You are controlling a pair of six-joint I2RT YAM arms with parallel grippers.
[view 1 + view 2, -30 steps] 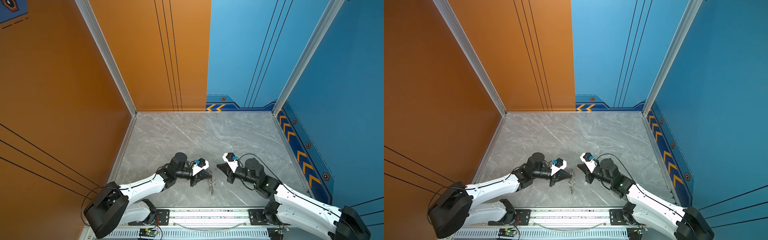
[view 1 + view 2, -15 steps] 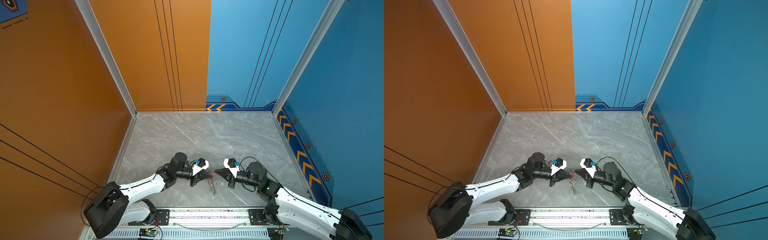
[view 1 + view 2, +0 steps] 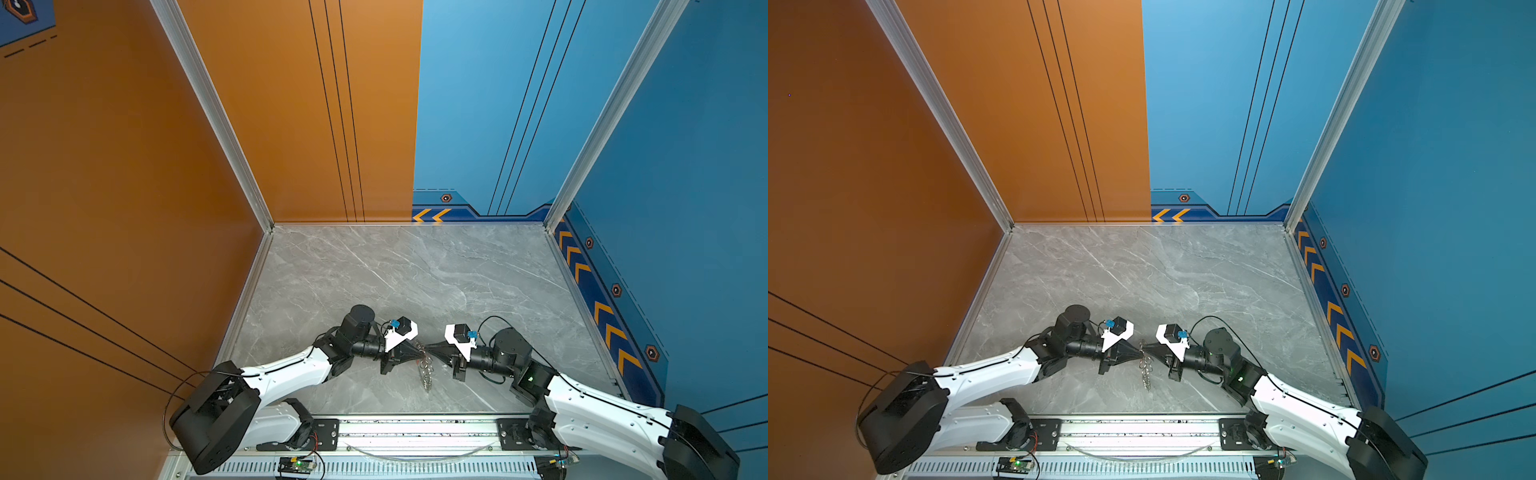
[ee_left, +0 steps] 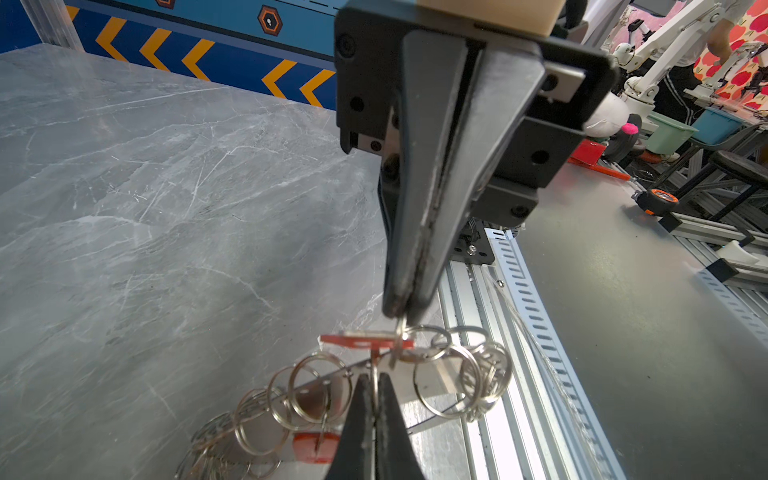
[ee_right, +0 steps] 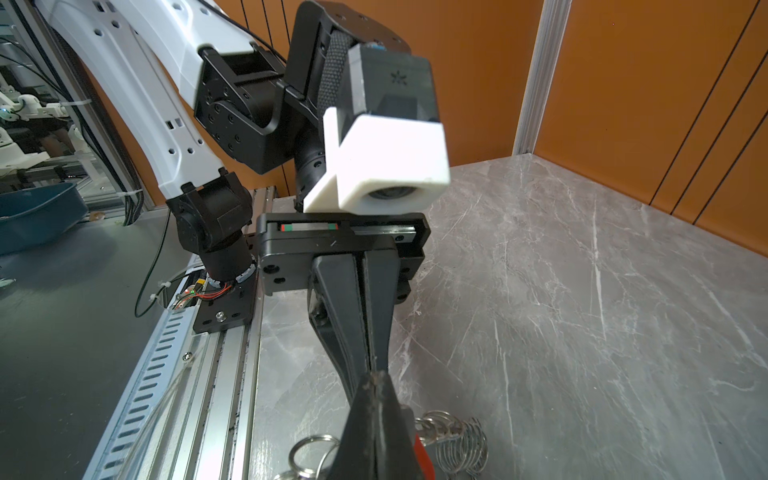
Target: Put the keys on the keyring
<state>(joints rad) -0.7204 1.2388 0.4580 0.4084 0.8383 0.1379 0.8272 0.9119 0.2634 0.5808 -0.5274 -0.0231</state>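
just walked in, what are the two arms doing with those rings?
Both arms meet tip to tip low over the table. The left gripper is shut on the keyring, whose silver rings hang down. The right gripper, also shut, holds an orange-tagged key at the rings, apparently threading it on. A second orange tag sits lower among the rings; I can't tell if it's attached.

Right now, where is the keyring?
In both top views the keyring hangs from the left claw at the front middle of the table, tip to tip with the right claw holding a key.
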